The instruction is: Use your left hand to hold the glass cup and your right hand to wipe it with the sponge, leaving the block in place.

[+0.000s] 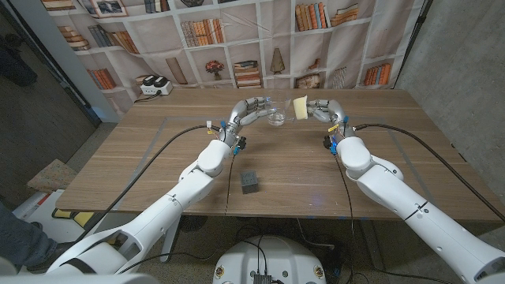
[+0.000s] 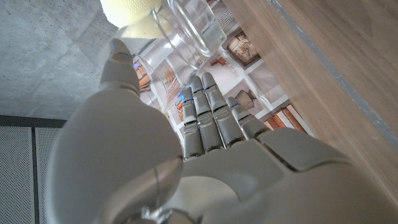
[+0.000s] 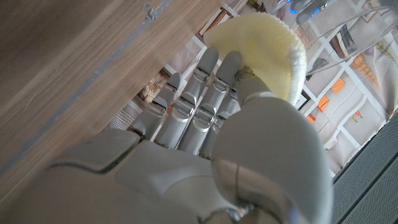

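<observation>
Over the far middle of the wooden table (image 1: 158, 158), the left hand (image 1: 248, 112) is gripping the clear glass cup (image 1: 277, 117) in curled fingers while the right hand (image 1: 322, 110) is pinching the pale yellow sponge (image 1: 300, 106) beside its rim, the small dark grey block (image 1: 250, 181) sitting well apart nearer the robot.

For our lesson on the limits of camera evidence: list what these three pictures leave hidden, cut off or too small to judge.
- Head view: whether the pale yellow sponge touches the clear glass cup is too small to tell.
- Left wrist view: the sponge is cut off by the picture's edge.
- Right wrist view: the right hand covers the sponge's lower part.
- Head view: the small dark grey block shows no detail.
</observation>
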